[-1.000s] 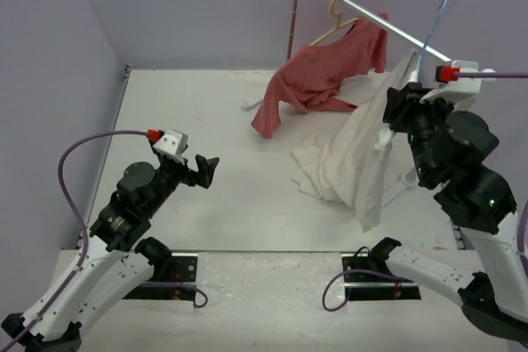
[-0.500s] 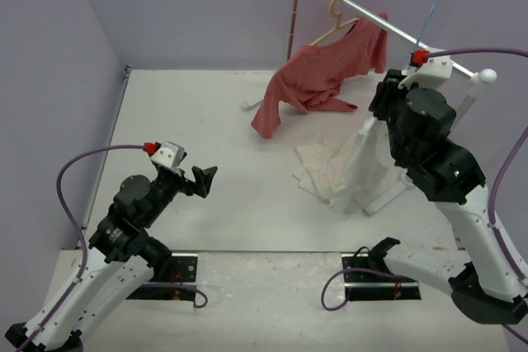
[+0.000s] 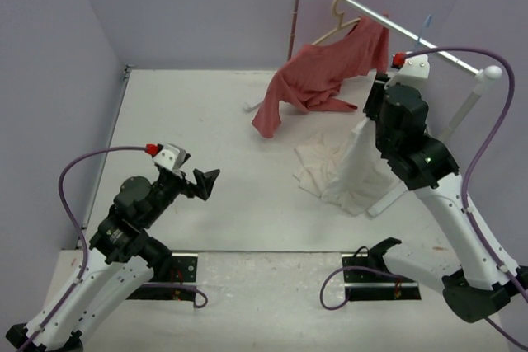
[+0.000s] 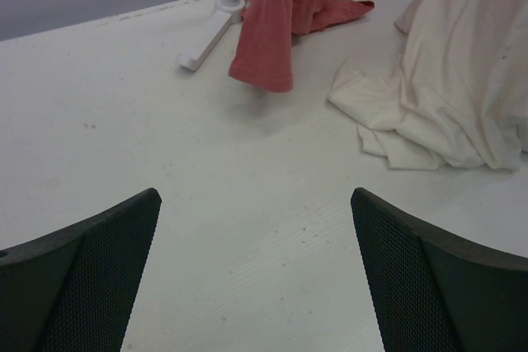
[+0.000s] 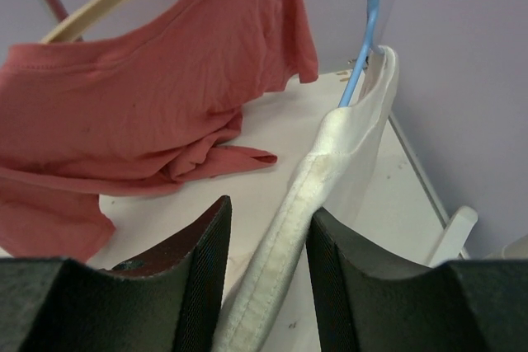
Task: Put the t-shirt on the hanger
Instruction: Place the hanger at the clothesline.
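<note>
From hanger (image 5: 373, 6) down to table (image 3: 190, 121), t-shirt (image 3: 338, 175) vertical

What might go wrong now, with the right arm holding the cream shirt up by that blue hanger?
The right gripper pinches only the upper part of the cream-white cotton t-shirt; the cloth bunched on the white table may drag it free. The thin light-blue wire hanger is inside the shirt's neck, but the shirt may slide off. The salmon-red shirt hangs close and may snag.

left arm (image 3: 132, 212) bent low, left pincer (image 4: 254, 195) gaping wide and empty; right arm (image 3: 412, 150) raised high, right pincer (image 5: 268, 212) clamped on the t-shirt (image 5: 334, 150) collar.
</note>
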Motion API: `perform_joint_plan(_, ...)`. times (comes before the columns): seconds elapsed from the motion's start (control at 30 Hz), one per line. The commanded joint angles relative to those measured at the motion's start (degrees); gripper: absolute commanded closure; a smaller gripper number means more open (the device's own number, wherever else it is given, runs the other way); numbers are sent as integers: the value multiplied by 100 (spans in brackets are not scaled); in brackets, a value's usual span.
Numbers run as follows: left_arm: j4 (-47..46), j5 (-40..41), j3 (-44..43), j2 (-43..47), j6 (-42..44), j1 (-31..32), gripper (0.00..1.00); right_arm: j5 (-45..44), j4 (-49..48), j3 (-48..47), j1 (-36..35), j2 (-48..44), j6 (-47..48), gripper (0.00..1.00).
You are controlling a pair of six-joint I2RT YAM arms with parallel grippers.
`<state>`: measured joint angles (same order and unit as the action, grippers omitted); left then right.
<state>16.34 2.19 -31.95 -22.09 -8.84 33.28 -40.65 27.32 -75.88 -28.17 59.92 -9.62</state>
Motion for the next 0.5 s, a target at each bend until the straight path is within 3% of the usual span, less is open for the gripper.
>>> perform_joint_plan(0.0, -292, -122, 98, 59, 14, -14, 0, 155, -705, 532, 122, -121, -195, 100)
perform_joint_plan(0.17, -283, -161, 110, 41, 22, -14, 0, 427, -1189, 1300, 119, -258, -302, 97)
perform_joint_plan(0.23, -288, -189, 110, 38, 23, -7, 0, 473, -1341, 1543, 127, -201, -356, 89)
perform_joint_plan(0.47, -255, -184, 135, 63, 23, -14, 0, 866, -1491, 1778, 347, 286, -690, 83)
